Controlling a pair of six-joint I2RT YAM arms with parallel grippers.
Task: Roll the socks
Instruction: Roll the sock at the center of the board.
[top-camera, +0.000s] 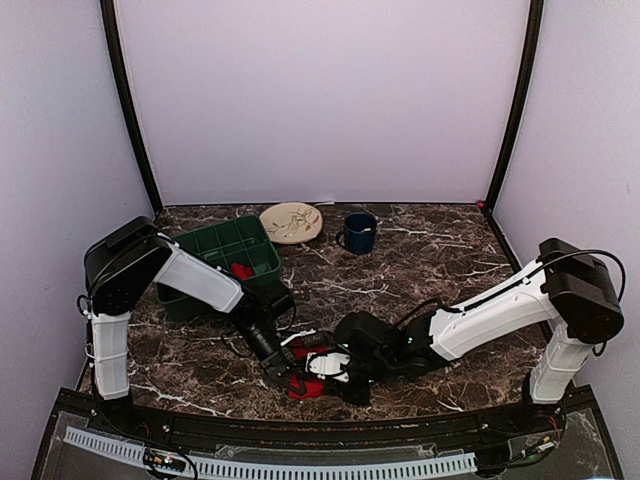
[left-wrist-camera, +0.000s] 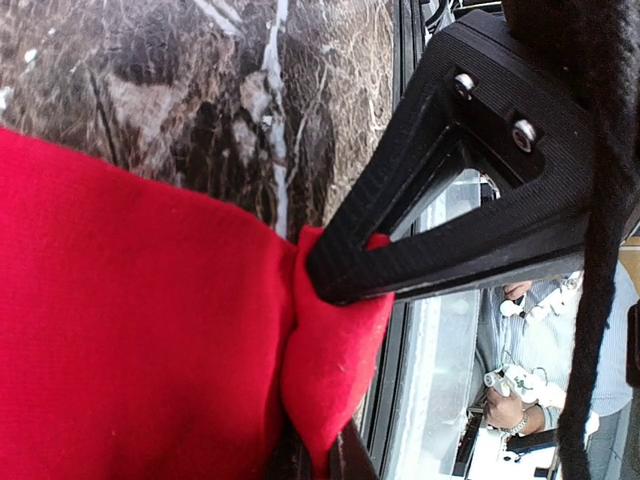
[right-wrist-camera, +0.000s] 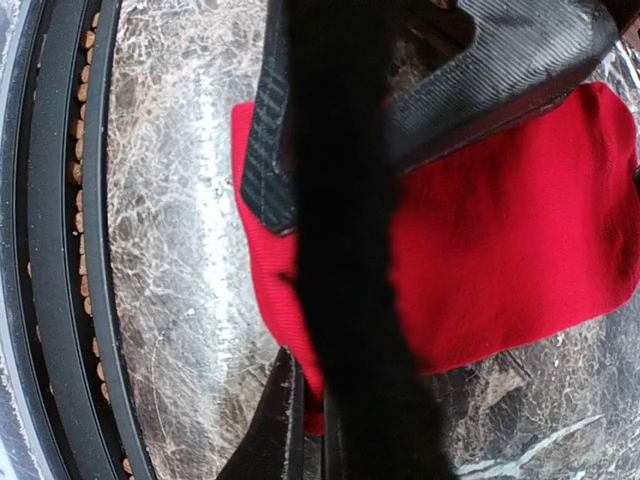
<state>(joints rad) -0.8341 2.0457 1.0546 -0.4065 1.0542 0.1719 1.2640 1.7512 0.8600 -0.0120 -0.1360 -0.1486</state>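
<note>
Pinching a fold of a red sock (left-wrist-camera: 130, 330) in the closed left gripper (left-wrist-camera: 320, 360). Clamping the same sock's edge in the closed right gripper (right-wrist-camera: 280, 285), by the middle of the table's (top-camera: 420, 270) near edge. In the bin (top-camera: 205, 248) near the left edge, a second sock (top-camera: 241, 270).

Bench (top-camera: 430, 270): crate (top-camera: 215, 250) at left rear, one sock (top-camera: 241, 270) inside it. Plate (top-camera: 291, 222) at rear centre, right of crate; mug (top-camera: 359, 233) just right of plate. Near edge, centre: other sock (top-camera: 305, 385) on bench, between left gripper (top-camera: 285, 368) and right gripper (top-camera: 330, 365).
</note>
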